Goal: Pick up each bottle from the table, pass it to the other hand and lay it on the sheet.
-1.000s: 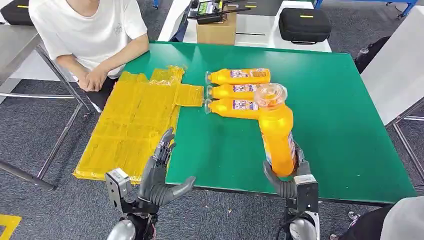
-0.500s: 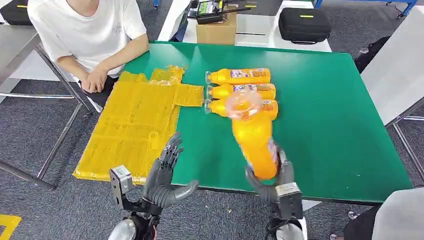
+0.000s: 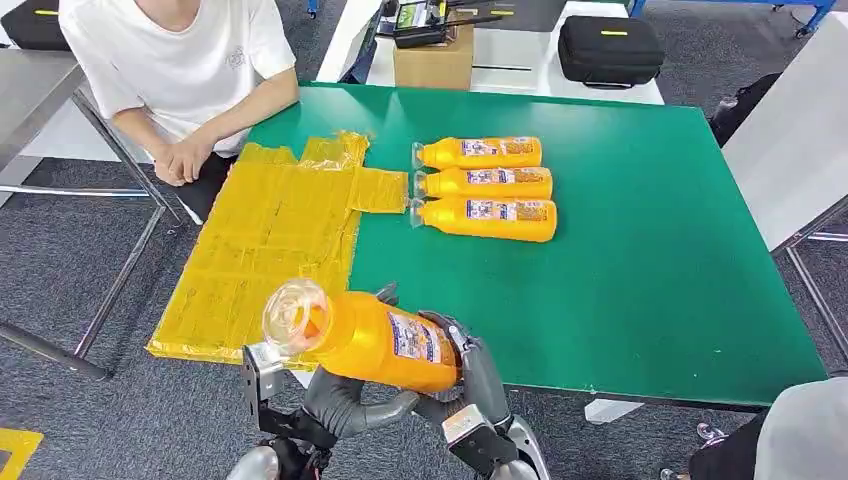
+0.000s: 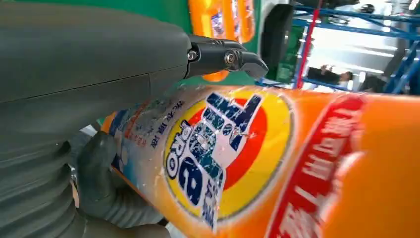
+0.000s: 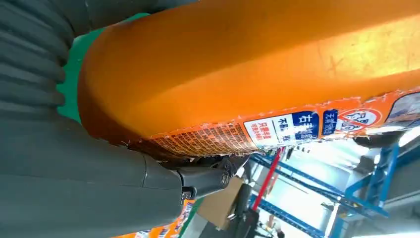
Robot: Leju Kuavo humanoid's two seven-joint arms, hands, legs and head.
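An orange bottle (image 3: 375, 340) with a clear cap lies sideways in the air over the table's front edge, cap toward the yellow sheet (image 3: 270, 240). My right hand (image 3: 470, 375) grips its base end. My left hand (image 3: 340, 400) cups it from below, thumb in front and fingertips behind. The left wrist view has the bottle's label (image 4: 247, 163) pressed against my left hand (image 4: 89, 74). In the right wrist view the bottle (image 5: 247, 64) lies in my right hand (image 5: 74, 188). Three more orange bottles (image 3: 485, 183) lie side by side mid-table.
The green table (image 3: 650, 250) holds the sheet, which hangs over its left edge. A person in a white shirt (image 3: 180, 60) sits at the back left, hands by the sheet's far corner. A cardboard box (image 3: 432, 60) and a black case (image 3: 608, 48) stand behind the table.
My right hand swung the bottle from upright at the front right down and left until it lay sideways. My left hand, open before, now cups the bottle from below.
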